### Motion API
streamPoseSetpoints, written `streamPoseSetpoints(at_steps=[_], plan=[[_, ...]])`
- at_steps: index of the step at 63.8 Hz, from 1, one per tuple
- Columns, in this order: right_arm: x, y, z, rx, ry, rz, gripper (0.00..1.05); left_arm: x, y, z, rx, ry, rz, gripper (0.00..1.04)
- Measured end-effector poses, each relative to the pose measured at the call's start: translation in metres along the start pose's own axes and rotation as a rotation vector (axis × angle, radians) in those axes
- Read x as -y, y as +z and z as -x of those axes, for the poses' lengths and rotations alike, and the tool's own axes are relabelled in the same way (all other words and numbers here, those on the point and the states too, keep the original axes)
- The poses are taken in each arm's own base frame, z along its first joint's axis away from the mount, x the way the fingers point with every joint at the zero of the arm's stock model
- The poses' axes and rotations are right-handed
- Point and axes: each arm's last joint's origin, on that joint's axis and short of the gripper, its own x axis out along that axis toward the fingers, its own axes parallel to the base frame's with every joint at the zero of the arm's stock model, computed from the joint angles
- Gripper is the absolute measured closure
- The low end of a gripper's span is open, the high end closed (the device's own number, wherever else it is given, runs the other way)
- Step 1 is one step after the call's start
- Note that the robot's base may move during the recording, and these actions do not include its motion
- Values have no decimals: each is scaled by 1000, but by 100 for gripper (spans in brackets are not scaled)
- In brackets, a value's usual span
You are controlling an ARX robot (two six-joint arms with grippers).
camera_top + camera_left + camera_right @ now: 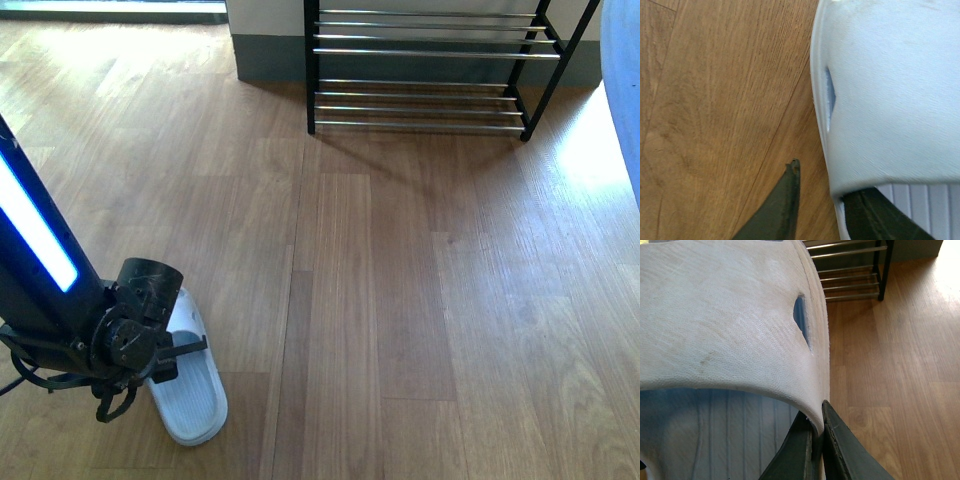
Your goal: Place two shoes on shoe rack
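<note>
Bright daylight; glare patch on floor (590, 150) beside shoe rack (420, 96)

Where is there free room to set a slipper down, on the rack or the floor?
Both shoe rack tiers in view are bare rods. The wooden floor between rack and near slipper is open too. Crowded only lower left, where the left gripper straddles that slipper's strap; the right gripper pinches the held slipper.
</note>
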Motion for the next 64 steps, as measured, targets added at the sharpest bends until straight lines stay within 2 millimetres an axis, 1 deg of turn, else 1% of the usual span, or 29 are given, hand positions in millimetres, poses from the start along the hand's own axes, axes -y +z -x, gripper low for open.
streamPoseSetpoints(at_steps=[1,5,6,11,18,23,27,31,35,40,46,58,64], plan=[[0,0,0,0,0,0,103,-1,0,2,3,3,-11,84],[0,0,0,0,0,0,103,-3,2,6,14,4,-27,91],[0,0,0,0,0,0,103,-4,4,9,20,6,-30,95],[0,0,0,0,0,0,103,-7,11,19,47,11,-43,104],[0,0,0,0,0,0,103,-15,22,37,88,3,-47,103],[0,0,0,0,0,0,103,-23,34,55,131,-7,-36,103],[0,0,0,0,0,0,103,-29,41,65,147,-8,-26,103],[0,0,0,0,0,0,103,-34,43,69,147,-3,-24,103],[0,0,0,0,0,0,103,-40,41,72,149,-5,-13,103],[0,0,0,0,0,0,103,-48,32,77,139,-6,-12,103],[0,0,0,0,0,0,103,-52,25,82,122,-37,-20,103],[0,0,0,0,0,0,103,-43,21,84,111,-85,-111,103],[0,0,0,0,0,0,103,-36,19,77,106,-99,-144,103]])
